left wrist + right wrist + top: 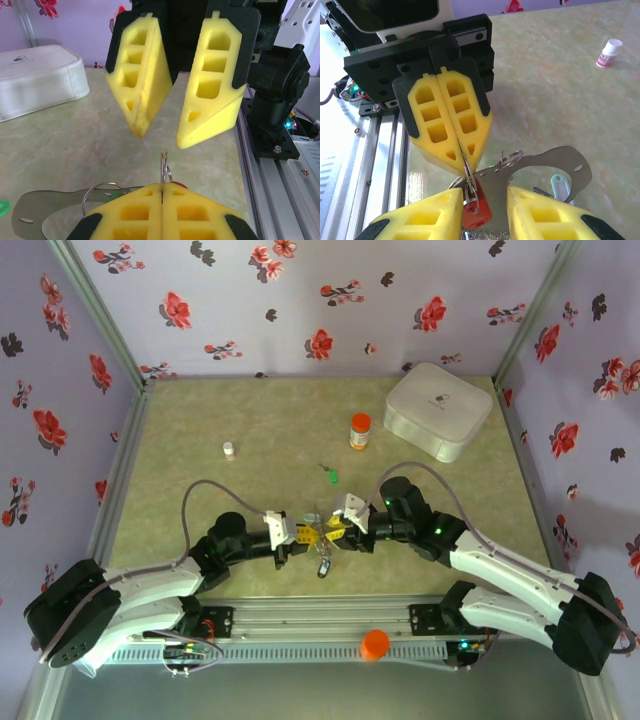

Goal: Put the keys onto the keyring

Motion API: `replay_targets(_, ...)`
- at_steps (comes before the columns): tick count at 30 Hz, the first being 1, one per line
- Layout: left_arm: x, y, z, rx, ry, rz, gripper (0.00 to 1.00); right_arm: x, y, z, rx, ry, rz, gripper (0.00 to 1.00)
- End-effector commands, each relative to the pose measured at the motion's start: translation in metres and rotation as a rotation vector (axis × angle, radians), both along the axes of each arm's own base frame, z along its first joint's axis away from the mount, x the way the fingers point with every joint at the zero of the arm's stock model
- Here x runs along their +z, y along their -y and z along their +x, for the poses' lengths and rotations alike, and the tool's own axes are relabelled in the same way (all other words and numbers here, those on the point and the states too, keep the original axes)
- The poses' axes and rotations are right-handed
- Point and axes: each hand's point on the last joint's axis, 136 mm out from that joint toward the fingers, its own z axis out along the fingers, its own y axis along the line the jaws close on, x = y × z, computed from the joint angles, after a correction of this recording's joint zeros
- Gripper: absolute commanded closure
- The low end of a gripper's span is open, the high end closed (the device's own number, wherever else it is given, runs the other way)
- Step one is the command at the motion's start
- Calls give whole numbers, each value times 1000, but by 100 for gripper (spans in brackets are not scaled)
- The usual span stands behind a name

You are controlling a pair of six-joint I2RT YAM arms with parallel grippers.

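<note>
My left gripper [162,186] is shut on a small wire split ring [165,169] that stands up from between its yellow fingers. A red-tagged key [478,211] hangs from that ring. My right gripper [485,200] faces it, open, with its fingers [137,80] on either side of the ring and the red tag without touching them. The keyring [547,167], a flat grey metal hoop with holes, is held up off the table at the left gripper's fingertips, another small ring [512,159] on it. A teal-tagged key [559,184] shows through its curve. A green-tagged key [331,477] lies apart, farther back. The two grippers meet near the table's front middle [320,532].
An orange-capped bottle [360,430] and a small white vial [229,450] stand farther back. A white box [438,410] sits at the back right. The metal base rail [320,625] runs along the near edge, with an orange cap [375,643] on it.
</note>
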Motion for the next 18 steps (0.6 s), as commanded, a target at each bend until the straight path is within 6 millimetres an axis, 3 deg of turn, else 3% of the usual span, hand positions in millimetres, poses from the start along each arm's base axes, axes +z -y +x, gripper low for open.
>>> replay_targets(1, 23, 6, 0, -24, 46, -65, 100, 7, -4, -1, 11, -9, 35, 71)
replay_targets(12, 24, 6, 1, -23, 49, -68, 100, -3, -12, -9, 73, -50, 8, 74)
replay_targets(18, 25, 6, 0, -27, 50, -70, 100, -1, -18, -10, 91, -57, 18, 86)
